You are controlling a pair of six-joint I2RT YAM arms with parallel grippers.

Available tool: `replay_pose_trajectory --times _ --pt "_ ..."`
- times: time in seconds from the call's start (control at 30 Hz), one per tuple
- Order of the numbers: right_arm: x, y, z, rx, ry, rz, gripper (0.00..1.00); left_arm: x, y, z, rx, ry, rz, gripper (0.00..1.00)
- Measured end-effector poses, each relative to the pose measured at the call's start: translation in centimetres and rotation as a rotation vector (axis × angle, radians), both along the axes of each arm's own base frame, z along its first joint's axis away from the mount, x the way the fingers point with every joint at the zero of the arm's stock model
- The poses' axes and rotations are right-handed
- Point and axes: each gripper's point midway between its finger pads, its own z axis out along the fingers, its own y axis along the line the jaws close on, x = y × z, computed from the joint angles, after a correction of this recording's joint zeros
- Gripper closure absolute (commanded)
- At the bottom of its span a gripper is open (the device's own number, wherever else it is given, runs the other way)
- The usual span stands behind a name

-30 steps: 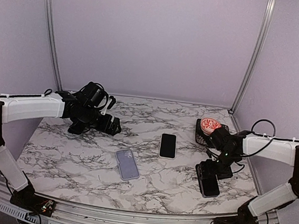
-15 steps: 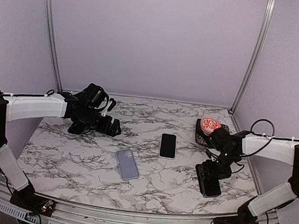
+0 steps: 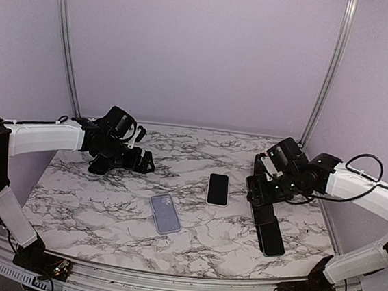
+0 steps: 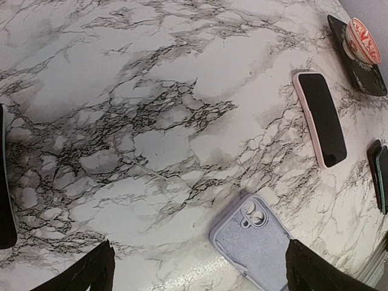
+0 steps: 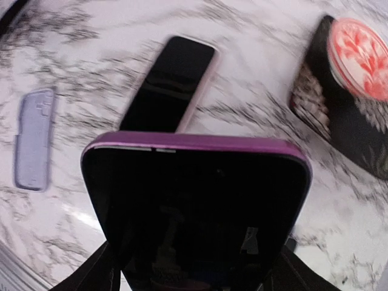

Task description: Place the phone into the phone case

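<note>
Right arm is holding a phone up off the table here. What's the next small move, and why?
Probably carry the purple-edged phone leftward and toward the near edge, to just above the lavender case. The right gripper holds that phone clear of the table, while the case lies empty with nothing on or against it.

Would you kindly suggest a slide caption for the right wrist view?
Right claw holds a purple-edged phone above the marble table.
</note>
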Motion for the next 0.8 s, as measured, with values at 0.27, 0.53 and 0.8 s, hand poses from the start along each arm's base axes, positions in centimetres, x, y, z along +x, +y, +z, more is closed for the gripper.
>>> replay_pose_trajectory --times 0.27,0.53,0.8 --pt "0.0 20.1 5.3 0.304 -0.345 0.316 0.96 1.3 4.1 0.0 0.041 -0.027 0.149 0.01" --pt "-1.9 31.3 -0.8 0.247 -0.307 0.395 1.0 2.2 6.6 5.2 0.029 -0.187 0.251 0.01" --pt "-1.2 30.7 -4.3 0.128 -0.256 0.31 1.0 2.2 7.1 5.1 0.031 -0.191 0.271 0.01"
